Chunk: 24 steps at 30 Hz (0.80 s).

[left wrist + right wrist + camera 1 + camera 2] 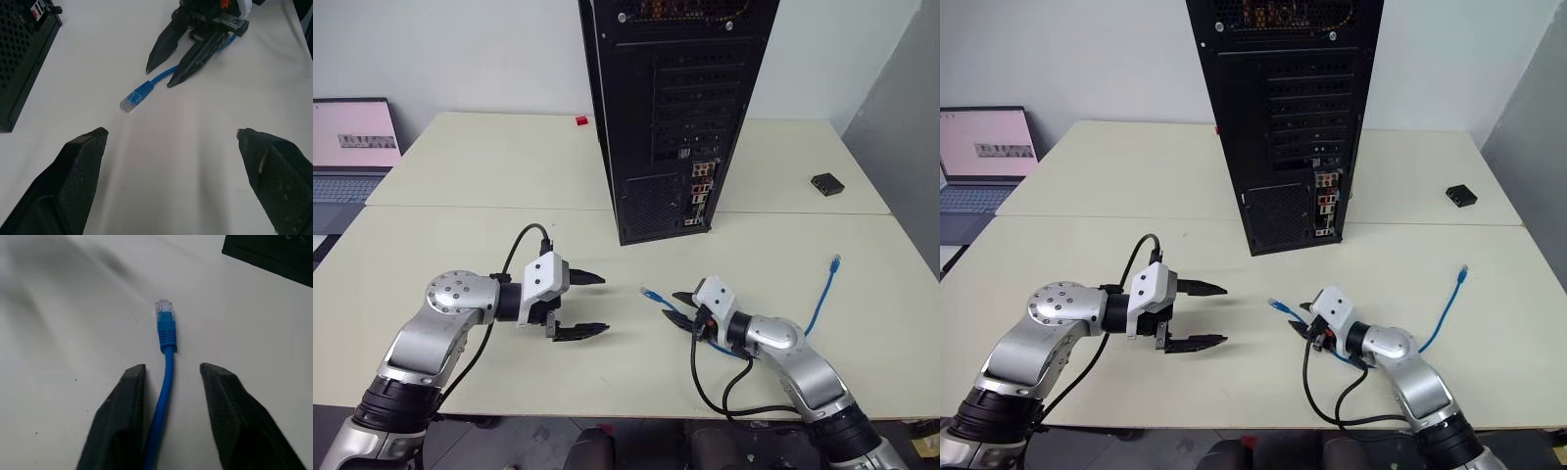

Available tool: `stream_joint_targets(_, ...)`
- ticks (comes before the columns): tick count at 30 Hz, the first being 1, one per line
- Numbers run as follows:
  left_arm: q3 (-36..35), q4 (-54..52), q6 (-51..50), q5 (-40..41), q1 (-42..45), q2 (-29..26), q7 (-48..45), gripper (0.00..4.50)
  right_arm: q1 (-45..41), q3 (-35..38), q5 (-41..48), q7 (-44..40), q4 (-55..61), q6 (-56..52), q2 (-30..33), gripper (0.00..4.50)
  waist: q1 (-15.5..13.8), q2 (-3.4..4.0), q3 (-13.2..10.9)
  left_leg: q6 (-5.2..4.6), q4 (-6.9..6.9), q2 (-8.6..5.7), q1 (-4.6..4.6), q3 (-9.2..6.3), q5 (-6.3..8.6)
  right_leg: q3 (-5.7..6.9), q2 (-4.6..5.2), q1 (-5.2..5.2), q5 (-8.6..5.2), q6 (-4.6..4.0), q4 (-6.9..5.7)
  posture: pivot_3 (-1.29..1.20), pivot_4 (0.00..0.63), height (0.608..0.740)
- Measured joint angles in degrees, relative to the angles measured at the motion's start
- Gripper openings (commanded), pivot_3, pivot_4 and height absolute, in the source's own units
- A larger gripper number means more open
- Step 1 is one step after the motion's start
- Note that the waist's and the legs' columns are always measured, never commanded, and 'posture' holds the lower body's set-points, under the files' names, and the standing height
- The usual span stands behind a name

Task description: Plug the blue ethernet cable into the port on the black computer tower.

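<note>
The blue cable (822,294) lies on the cream table (460,235), on my right side. One end with its clear plug (164,308) lies in front of my right gripper (168,369), and the cord runs back between its two fingers (122,401). In my right wrist view the fingers stand a little apart, one on each side of the cord, and I cannot say that they press it yet. The other end (836,260) lies free at about 3 o'clock from that gripper, near the table edge.

I judge the cable light and soft, so it will bend and hang if I hold it far from the plug. The plug is small hard plastic, with a thin clip that could break. The best place to hold is the ribbed blue sleeve just behind the plug, so the tip stays stiff and points where I aim.

My left gripper (579,305) hovers at about 9 o'clock from the plug, its jaws wide apart and holding nothing.

The black tower (675,108) stands at about 12 o'clock, tall metal with slot covers and a mesh vent. The ports (701,191) are a small coloured group low on its back face; which one is the network socket I cannot tell.
</note>
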<state>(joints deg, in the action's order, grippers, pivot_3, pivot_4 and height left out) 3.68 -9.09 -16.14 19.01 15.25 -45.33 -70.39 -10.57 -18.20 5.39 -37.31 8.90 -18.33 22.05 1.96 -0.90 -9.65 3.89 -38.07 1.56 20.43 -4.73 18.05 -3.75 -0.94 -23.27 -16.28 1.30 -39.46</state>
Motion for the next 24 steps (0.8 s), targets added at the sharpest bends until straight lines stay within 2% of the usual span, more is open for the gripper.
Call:
stream_joint_targets(4, 0.7, 0.0, 0.0, 0.0, 0.4, 0.3, 0.0, 4.50, -0.4, -0.5, -0.8, 0.1, 0.2, -0.1, 0.0, 0.06, 0.0, 0.00, 0.0, 0.00, 0.00, 0.00, 0.00, 0.00, 0.00, 0.00, 0.00, 0.00, 0.00, 0.00, 0.00, 0.00, 0.150, 0.740)
stream_joint_targets(9, 1.5, 0.9, -1.0, 0.0, 2.1, 1.3, 0.3, 4.50, -1.0, -1.1, -4.2, 0.8, 0.9, 0.6, 0.8, 0.03, 0.0, 0.00, 0.0, 0.00, 0.00, -0.02, 0.00, 0.01, 0.00, 0.00, 0.00, 0.00, 0.00, 0.00, 0.00, 0.00, 0.150, 0.740)
stream_joint_targets(13, 2.5, 5.5, 0.9, -1.4, 3.2, 4.6, 1.9, 4.50, -1.2, -1.1, -7.2, 0.9, 4.2, 2.7, 3.6, 0.03, -0.1, -0.01, 0.0, 0.00, -0.01, -0.02, 0.01, -0.01, 0.00, 0.01, 0.00, 0.00, 0.00, 0.00, 0.00, 0.00, 0.150, 0.740)
stream_joint_targets(17, 4.2, 11.6, 9.0, -5.1, 5.7, 7.2, 2.3, 4.50, -1.6, -2.2, -11.8, 0.2, 7.3, 6.9, 7.6, 0.03, -0.1, -0.03, 0.0, 0.00, -0.01, -0.03, 0.01, -0.02, 0.00, 0.03, 0.00, -0.01, 0.00, 0.00, 0.00, 0.00, 0.150, 0.740)
stream_joint_targets(24, 5.5, 20.5, 20.9, -8.1, 10.6, 13.0, 2.3, 4.50, -2.4, -2.4, -13.7, -1.3, 10.5, 9.9, 9.0, 0.03, -0.1, -0.04, 0.0, 0.00, -0.04, -0.04, 0.05, -0.02, 0.00, 0.02, 0.01, -0.01, 0.01, 0.00, 0.01, 0.00, 0.150, 0.740)
